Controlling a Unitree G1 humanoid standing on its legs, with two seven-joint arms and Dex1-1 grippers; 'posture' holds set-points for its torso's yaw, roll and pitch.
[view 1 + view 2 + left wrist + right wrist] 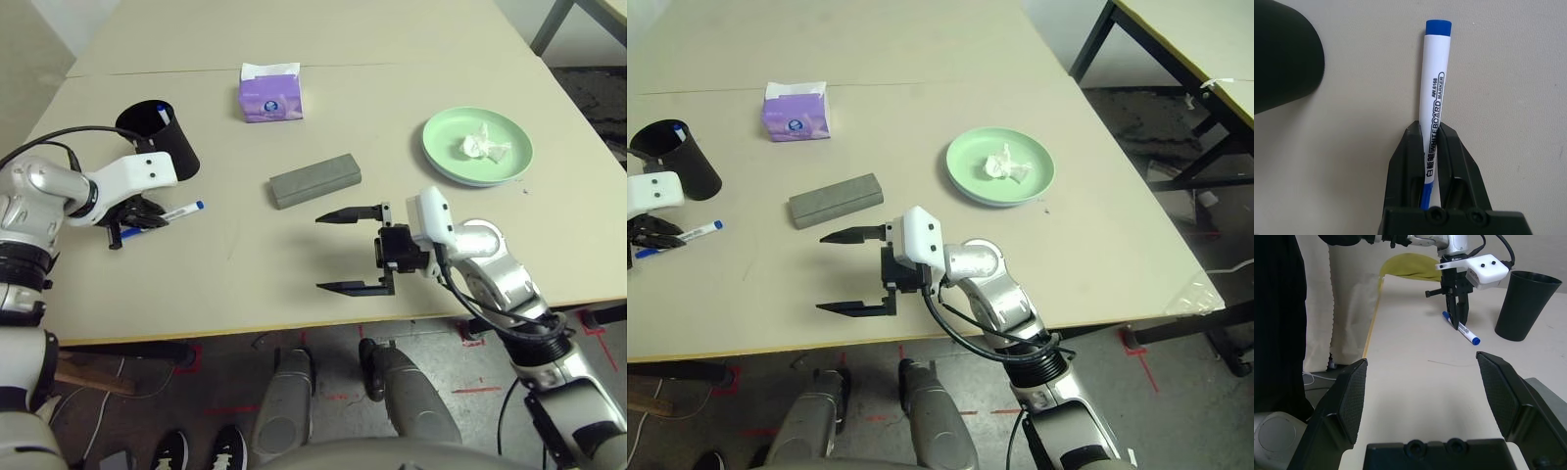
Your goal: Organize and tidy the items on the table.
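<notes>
Near the table's (294, 284) left edge, the left gripper (1434, 161) pinches a marker (1435, 93). Lift straight, then tip it into the black cup (162, 137). The right gripper (353, 251) hangs wide open, empty.

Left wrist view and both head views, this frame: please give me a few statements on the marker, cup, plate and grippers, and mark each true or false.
1. The left gripper is shut on the marker, which lies on the table. True.
2. The right gripper holds the glasses case. False: its fingers stand wide apart with nothing between them, and the case lies on the table beyond it.
3. The crumpled tissue lies on the green plate. True.
4. The black cup lies tipped on its side. False: it stands upright, with a blue-capped marker in it.
5. The purple tissue pack sits on the plate. False: it stands on the table, apart from the plate.
</notes>
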